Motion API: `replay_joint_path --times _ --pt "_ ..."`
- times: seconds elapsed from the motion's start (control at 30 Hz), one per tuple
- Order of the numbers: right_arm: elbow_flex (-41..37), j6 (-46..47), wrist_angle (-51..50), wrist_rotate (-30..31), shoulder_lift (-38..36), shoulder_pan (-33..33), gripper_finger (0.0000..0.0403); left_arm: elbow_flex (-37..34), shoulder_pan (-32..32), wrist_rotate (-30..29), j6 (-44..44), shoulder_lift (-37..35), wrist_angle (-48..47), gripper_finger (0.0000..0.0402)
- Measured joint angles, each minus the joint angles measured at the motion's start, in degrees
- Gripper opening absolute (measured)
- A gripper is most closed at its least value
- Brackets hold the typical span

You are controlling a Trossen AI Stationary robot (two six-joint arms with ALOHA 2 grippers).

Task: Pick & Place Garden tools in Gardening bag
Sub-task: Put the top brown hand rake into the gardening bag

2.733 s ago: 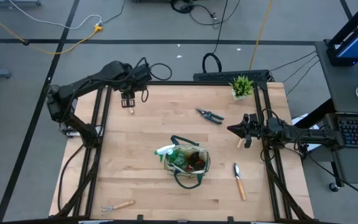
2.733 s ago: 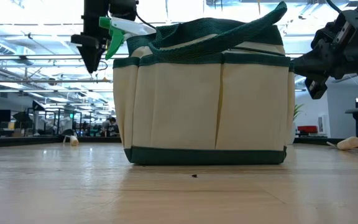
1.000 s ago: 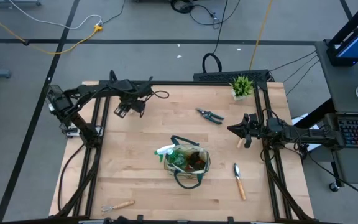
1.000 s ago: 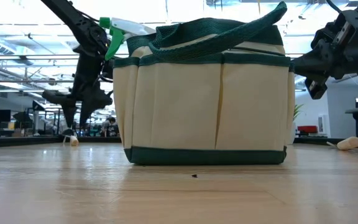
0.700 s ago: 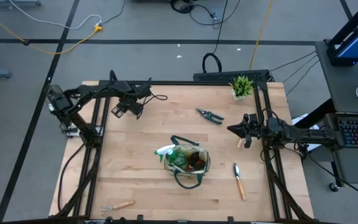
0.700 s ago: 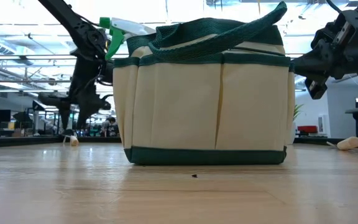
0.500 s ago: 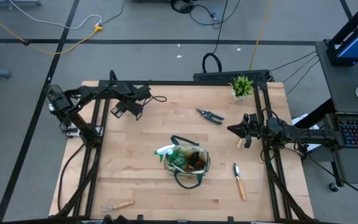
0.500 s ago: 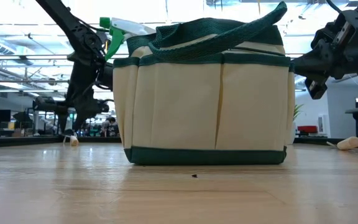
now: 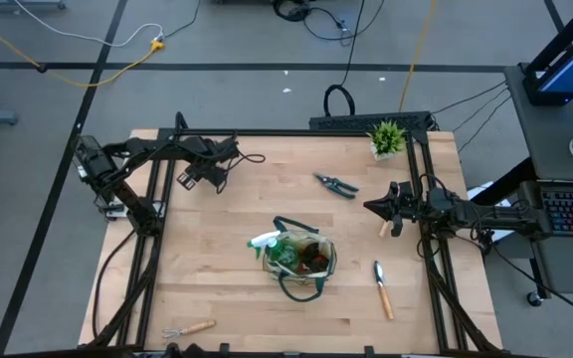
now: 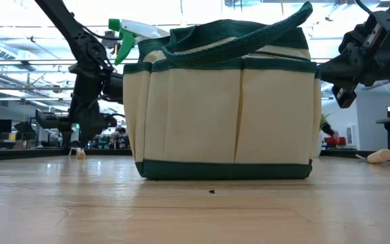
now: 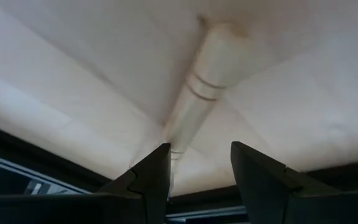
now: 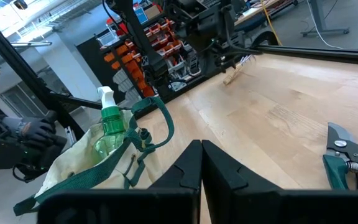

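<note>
The beige gardening bag [image 9: 299, 261] with dark green trim stands mid-table; it also shows in the low view [image 10: 225, 102]. The green spray bottle [image 9: 267, 242] sticks out of its left end. My left gripper [image 9: 200, 176] is open at the far left, low over a wooden-handled tool [image 11: 199, 102] that lies on the table. The tool's narrow end lies between the fingertips; the tool also shows in the low view [image 10: 79, 153]. My right gripper [image 9: 374, 207] is shut and empty, held above the table's right side.
Dark pruning shears [image 9: 336, 184] lie far of the bag. A trowel [image 9: 381, 288] lies right of the bag. A wooden-handled fork [image 9: 189, 327] lies at the near left edge. A wooden handle [image 9: 384, 228] lies under my right gripper. A potted plant [image 9: 387, 137] stands at the far right corner.
My left gripper has come down and gone a little toward the table's left edge, ending low over the wooden-handled tool at the far left. My right arm has kept still.
</note>
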Motion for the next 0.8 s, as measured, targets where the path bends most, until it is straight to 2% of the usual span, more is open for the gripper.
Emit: replay_joint_path --times 0.23,0.57,0.8 --pt "0.0 0.0 0.0 0.0 0.0 0.0 0.0 0.0 1.5 0.8 0.6 0.0 4.1 0.0175" --pt "0.0 0.0 0.0 0.0 0.0 0.0 0.0 0.0 2.7 4.8 6.4 0.0 4.5 0.0175" --pt "0.0 0.0 0.0 0.0 0.0 0.0 0.0 -0.4 5.2 5.0 7.7 0.1 4.7 0.0174"
